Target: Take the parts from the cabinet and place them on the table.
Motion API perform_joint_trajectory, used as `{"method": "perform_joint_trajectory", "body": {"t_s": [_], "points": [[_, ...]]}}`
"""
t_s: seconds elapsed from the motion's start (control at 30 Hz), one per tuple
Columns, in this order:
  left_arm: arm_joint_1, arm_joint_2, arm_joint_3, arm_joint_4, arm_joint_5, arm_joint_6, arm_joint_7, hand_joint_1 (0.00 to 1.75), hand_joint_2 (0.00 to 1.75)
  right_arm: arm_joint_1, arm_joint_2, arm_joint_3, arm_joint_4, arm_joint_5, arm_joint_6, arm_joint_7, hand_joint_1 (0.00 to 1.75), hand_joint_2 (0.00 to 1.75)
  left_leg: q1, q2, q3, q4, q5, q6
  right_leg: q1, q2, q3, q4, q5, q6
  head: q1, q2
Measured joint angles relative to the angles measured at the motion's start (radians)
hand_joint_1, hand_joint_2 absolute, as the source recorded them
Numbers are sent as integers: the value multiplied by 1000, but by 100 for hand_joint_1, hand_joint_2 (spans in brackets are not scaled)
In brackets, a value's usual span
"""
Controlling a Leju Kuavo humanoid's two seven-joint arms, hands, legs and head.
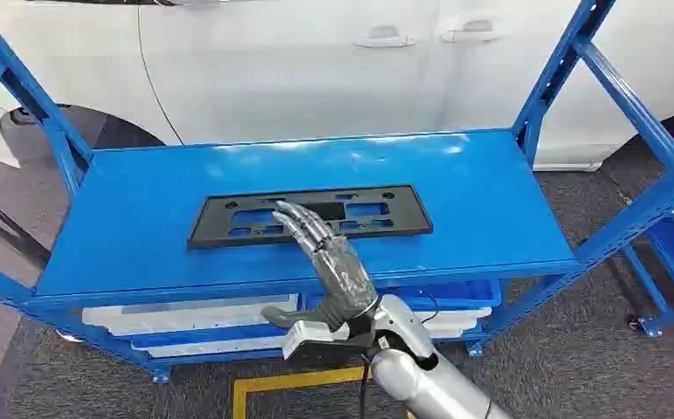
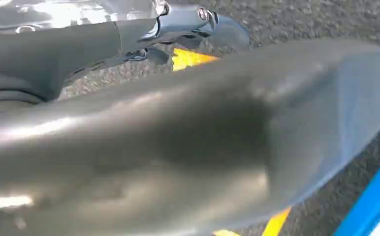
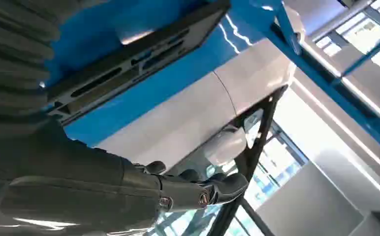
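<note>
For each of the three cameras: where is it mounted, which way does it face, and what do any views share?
Head view: high, facing down at the blue shelf, black plate and right hand.
Left wrist view: faces grey floor; left hand close, blurred.
Right wrist view: behind the hand, facing plate and white car.
Head and right wrist views share plate, shelf and car.

The blue shelf (image 1: 491, 201) (metal, glossy) carries one flat black slotted frame (image 1: 229, 218), lying near its centre.

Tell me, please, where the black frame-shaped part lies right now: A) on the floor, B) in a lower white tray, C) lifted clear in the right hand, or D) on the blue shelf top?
D: the black frame-shaped part lies flat on the blue shelf top, with the right hand reaching over it.
</note>
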Motion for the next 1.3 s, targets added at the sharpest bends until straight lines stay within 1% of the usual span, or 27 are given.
{"method": "perform_joint_trajectory", "body": {"t_s": [0.03,0.07,0.1,0.13,0.23,0.3,0.33,0.43,0.47,0.5,0.53,0.6,0.63,0.73,0.77,0.8,0.83,0.87,0.93,0.97,1.0,1.03,1.1,1.13,1.17,1.27,1.3], "points": [[1,-1,0,0,0,0,0,0,0,-8,4,17,16,23,-11,7,0,175,1,-1,6,2,-5,-3,-2,-1,25,-64,49,-1,0,0],[0,-2,-2,0,0,0,0,0,0,-20,8,32,31,42,-19,16,0,175,1,-2,13,7,-13,-7,-2,-2,66,-164,109,-3,0,0],[0,-2,-2,0,0,0,0,0,0,-31,15,48,46,59,-25,23,0,175,1,-2,16,12,-21,-12,-2,-4,102,-253,151,-8,1,0],[0,-2,-3,0,0,0,0,0,0,-42,19,61,65,73,-30,33,0,175,-6,-2,13,19,-28,-22,3,-5,113,-275,132,-13,0,0],[-3,-2,-6,0,0,2,1,0,0,-59,39,92,106,105,-41,52,0,175,-1,-1,15,13,-30,-39,9,0,109,-276,131,-29,0,0],[-4,-2,-8,0,1,5,2,0,0,-68,53,107,122,112,-46,56,0,175,2,1,18,22,-41,-52,1,0,121,-289,134,-41,-1,0],[-4,-2,-8,0,3,5,2,0,0,-75,61,113,130,118,-50,59,0,175,2,1,1,63,-64,-55,1,-1,125,-290,131,-47,-5,0],[-5,-2,-8,0,7,9,8,0,0,-87,77,136,163,139,-55,70,0,175,3,1,-128,299,-160,-65,5,-3,129,-290,124,-56,-4,0],[-2,-2,-8,0,10,9,12,0,0,-87,81,144,174,146,-58,74,0,175,4,1,-155,339,-162,-65,6,-2,131,-289,122,-56,-5,0],[-1,-3,-8,0,11,10,14,0,0,-87,87,151,184,154,-62,80,0,175,4,1,-158,326,-135,-64,6,0,135,-289,119,-56,-5,0],[2,-3,-8,0,15,12,16,0,0,-88,93,156,191,162,-65,86,0,175,4,1,-134,263,-87,-62,6,2,141,-289,115,-55,-5,0],[1,-2,-8,0,18,16,18,0,0,-95,111,165,203,180,-65,93,0,175,3,1,-51,76,17,-52,7,3,157,-289,106,-50,-5,0],[1,-2,-8,1,19,18,19,0,0,-101,121,172,209,187,-65,98,0,175,-1,1,-25,31,8,-46,10,3,161,-290,102,-45,-3,0],[0,-3,-8,1,21,18,21,0,0,-110,137,184,220,194,-65,101,0,175,-9,-1,-22,20,5,-32,10,1,161,-292,100,-29,-4,0],[2,-3,-8,1,21,18,21,0,0,-113,140,187,224,196,-65,102,0,175,-9,-1,-22,17,5,-27,10,1,163,-295,100,-25,-3,0],[2,-4,-8,1,21,19,21,0,0,-117,146,189,227,199,-64,105,0,175,6,1,-14,2,12,-17,13,0,162,-289,93,-19,-4,0],[2,-5,-8,1,21,22,21,0,0,-123,151,190,230,205,-63,108,0,175,3,2,-10,-1,13,-14,13,-1,152,-260,75,-15,-2,0],[1,-5,-8,1,21,24,21,0,0,-134,157,196,236,212,-61,113,0,175,2,5,-10,-1,12,-8,10,-1,115,-188,34,-13,3,0],[-1,-5,-10,1,21,27,21,0,0,-140,164,209,256,223,-59,128,0,175,1,6,-10,-1,10,-5,8,-1,30,-21,-34,-9,3,0],[-1,-5,-10,1,23,29,21,0,0,-140,166,214,268,234,-60,139,0,175,1,4,-10,0,9,-5,8,-1,1,31,-44,-9,2,0],[1,-5,-10,1,24,32,22,0,0,-141,170,219,281,250,-64,151,0,175,1,3,-8,1,7,-5,8,-1,-7,34,-30,-9,3,0],[1,-5,-11,1,27,33,25,0,0,-145,177,222,297,267,-68,163,0,175,1,1,-6,2,5,-7,8,-1,12,-18,12,-11,3,0],[0,-7,-15,1,28,35,29,0,0,-159,194,225,331,292,-79,174,0,175,1,-1,2,6,-2,-12,9,-1,99,-206,112,-22,3,0],[0,-8,-18,1,29,35,29,0,0,-165,199,227,342,295,-87,174,0,175,1,-1,3,8,-6,-17,12,-3,130,-280,124,-29,3,0],[-1,-8,-18,1,30,35,29,0,0,-171,204,228,349,297,-88,174,0,175,-6,-1,0,14,-9,-24,15,-3,134,-288,122,-30,2,0],[0,-8,-19,1,30,36,29,0,0,-176,216,231,376,301,-92,175,0,175,-1,0,3,6,-8,-41,20,2,131,-288,123,-42,3,0],[-1,-7,-20,1,30,36,29,0,0,-179,220,231,380,302,-93,175,0,175,-3,0,3,9,-14,-47,11,1,137,-298,128,-50,2,0]]}}
